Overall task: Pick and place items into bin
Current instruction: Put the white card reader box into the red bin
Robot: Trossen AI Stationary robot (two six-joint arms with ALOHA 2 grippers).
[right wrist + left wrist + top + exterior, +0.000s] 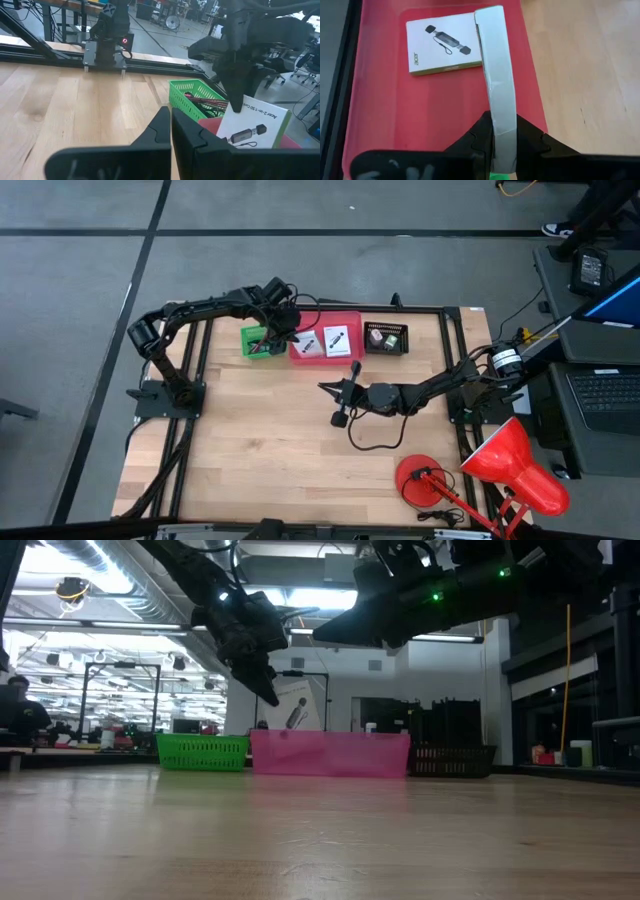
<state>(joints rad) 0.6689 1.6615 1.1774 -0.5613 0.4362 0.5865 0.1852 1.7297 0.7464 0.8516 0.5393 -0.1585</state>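
Left gripper (501, 145) clamped on the edge of a white card box (496, 75), holding it upright over the red bin (380, 115); same box seen from the right wrist view (255, 125) with a printed picture of a small dark adapter on its face, hanging from the dark fingers above the bin's rim. Second white card box (445, 44) lying flat on the red bin's floor, near the far end, just beside the held one and printed with a black adapter and cord. From above, left gripper (290, 332) reaching over the boundary between the green bin (258, 342) and the red bin (345, 320), at the table's far edge. Green bin holding thin red and dark cords (207, 102). Black bin (388, 338) to the right of the red one, with small green and pinkish pieces inside. Right gripper (340, 402) fully closed on nothing, hovering over the bare wooden table (260, 450) near its middle, well apart from the bins. Red desk lamp (500, 470) at the table's near right corner.
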